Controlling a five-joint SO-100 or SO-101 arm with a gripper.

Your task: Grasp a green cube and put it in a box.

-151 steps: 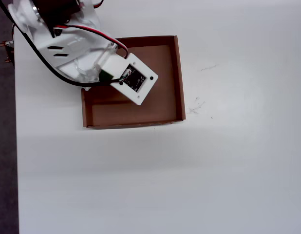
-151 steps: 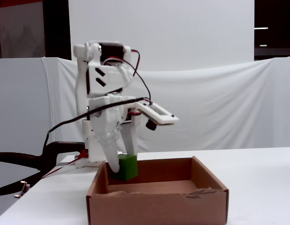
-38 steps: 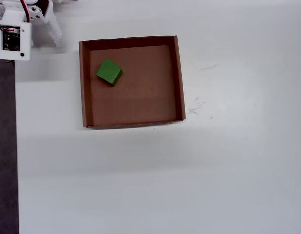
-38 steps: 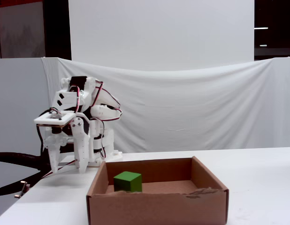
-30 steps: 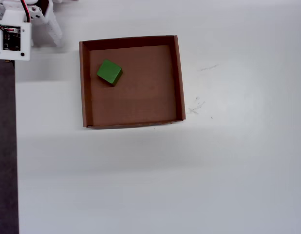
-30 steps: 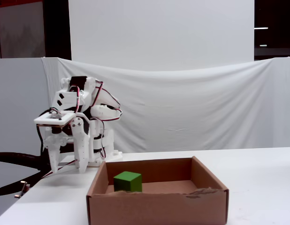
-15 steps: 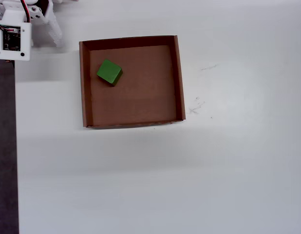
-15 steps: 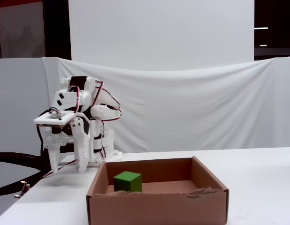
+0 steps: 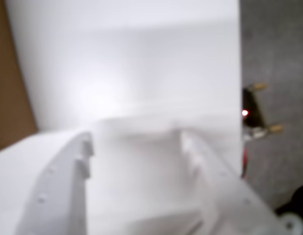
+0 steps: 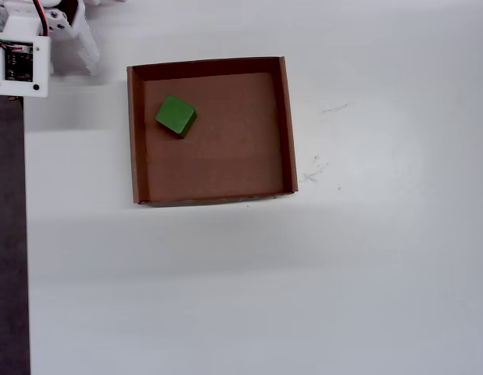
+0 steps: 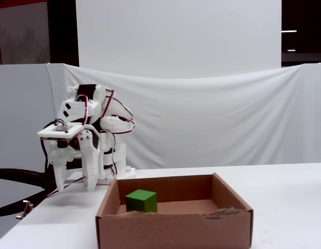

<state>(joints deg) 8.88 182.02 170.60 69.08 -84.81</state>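
Placement appears complete: the green cube [image 10: 176,115] rests free on the floor of the box [image 10: 289,125], toward its upper-left corner in the overhead view, while the gripper [image 11: 73,183], fingers spread and empty, hangs at frame left, nothing evidently outstanding.

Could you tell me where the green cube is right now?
In the overhead view the green cube lies inside the box, near its upper-left corner.
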